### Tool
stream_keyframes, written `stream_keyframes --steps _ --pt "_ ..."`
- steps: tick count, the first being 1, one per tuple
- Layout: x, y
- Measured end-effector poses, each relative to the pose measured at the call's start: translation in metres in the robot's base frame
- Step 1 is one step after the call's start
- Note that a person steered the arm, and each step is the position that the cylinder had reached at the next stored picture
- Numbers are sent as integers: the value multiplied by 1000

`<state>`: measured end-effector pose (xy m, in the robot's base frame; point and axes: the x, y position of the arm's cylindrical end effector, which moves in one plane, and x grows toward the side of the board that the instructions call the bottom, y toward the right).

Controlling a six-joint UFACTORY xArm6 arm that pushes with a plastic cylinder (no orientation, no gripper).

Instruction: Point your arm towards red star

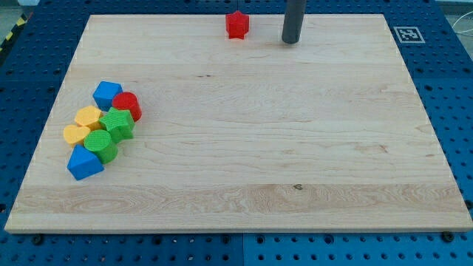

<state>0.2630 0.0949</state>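
Red star (237, 24) sat near the top edge of the frame, a little left of centre, flat on the table (244, 148); its points were too small to say which way any of them faced, and it showed no clear long axis. The table was a pale wooden board with grain running left to right across the frame, lying on a blue perforated base (22, 81), with a small black-and-white marker (407, 34) at its upper right corner. At the left of the frame a tight cluster of blocks touched one another: a blue block (107, 94), a red cylinder (128, 105), a green block (118, 124), a second green block (100, 145), a yellow block (88, 116), a second yellow block (75, 134) and a second blue block (84, 162), well apart from the star. The arm showed only as a dark upright rod entering from the top edge of the frame. My tip (290, 41) rested on the table just to the right of the red star, apart from it and not touching. The tool was a bare rod with nothing to clench, and it held nothing.
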Motion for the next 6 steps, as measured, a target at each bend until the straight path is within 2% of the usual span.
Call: stream_keyframes --steps 4,6 --pt "-35 -56" --pt "-44 -59"
